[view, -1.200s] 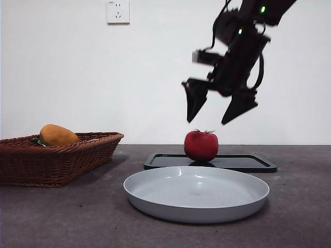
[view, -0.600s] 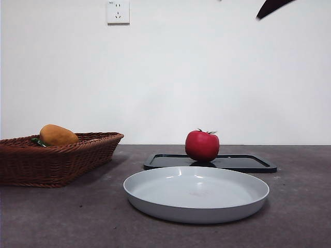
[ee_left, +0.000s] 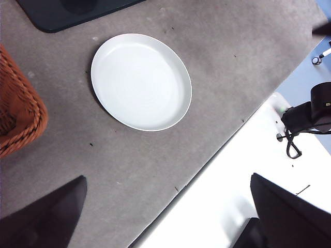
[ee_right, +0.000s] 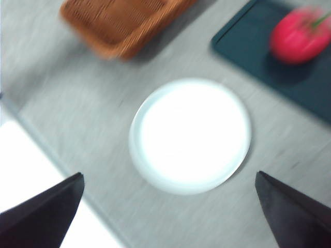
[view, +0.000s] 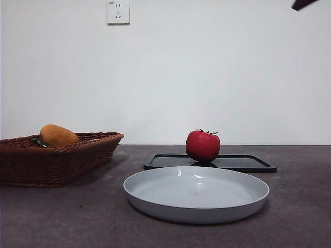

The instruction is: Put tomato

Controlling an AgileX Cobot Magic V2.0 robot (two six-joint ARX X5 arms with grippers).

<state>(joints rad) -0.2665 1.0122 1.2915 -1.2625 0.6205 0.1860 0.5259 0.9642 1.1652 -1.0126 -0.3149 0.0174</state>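
Since a second ago the right gripper (ee_right: 168,217) has lifted off the tomato (view: 202,146), jaws spread and empty. Tomato sits on the black tray (view: 248,164), behind the plate (view: 196,194). Left gripper (ee_left: 168,212), also spread, hangs farther off, near the basket (view: 57,157).

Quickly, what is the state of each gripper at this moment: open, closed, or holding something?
Left gripper: open, holding nothing, high over the table edge.
Right gripper: open, holding nothing, high above the white plate; the tomato sits on the black tray.
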